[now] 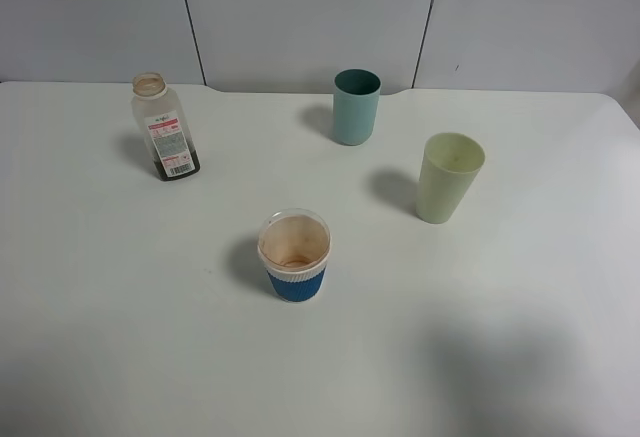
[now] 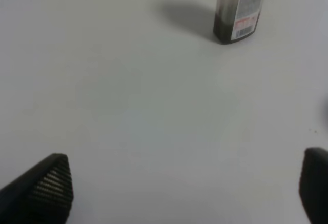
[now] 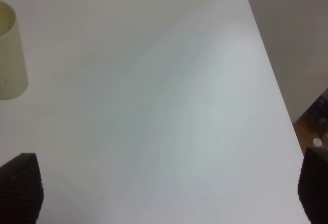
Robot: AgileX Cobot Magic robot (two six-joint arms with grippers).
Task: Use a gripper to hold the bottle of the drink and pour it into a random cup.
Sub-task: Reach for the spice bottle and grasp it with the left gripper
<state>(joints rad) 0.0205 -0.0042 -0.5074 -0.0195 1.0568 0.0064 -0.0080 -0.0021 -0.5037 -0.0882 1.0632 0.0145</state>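
The bottle stands upright and capless at the back left of the white table, with a white-and-pink label. The drink is a shallow dark brown layer at its bottom. The cup, with a brown-stained inside and a blue ribbed sleeve, stands near the table's middle. Neither gripper shows in the exterior high view. In the left wrist view my left gripper is open and empty over bare table, well short of the bottle. In the right wrist view my right gripper is open and empty.
A taller teal tumbler stands at the back middle. A pale green tumbler stands to the right; it also shows in the right wrist view. The table's right edge and the floor beyond it show in the right wrist view.
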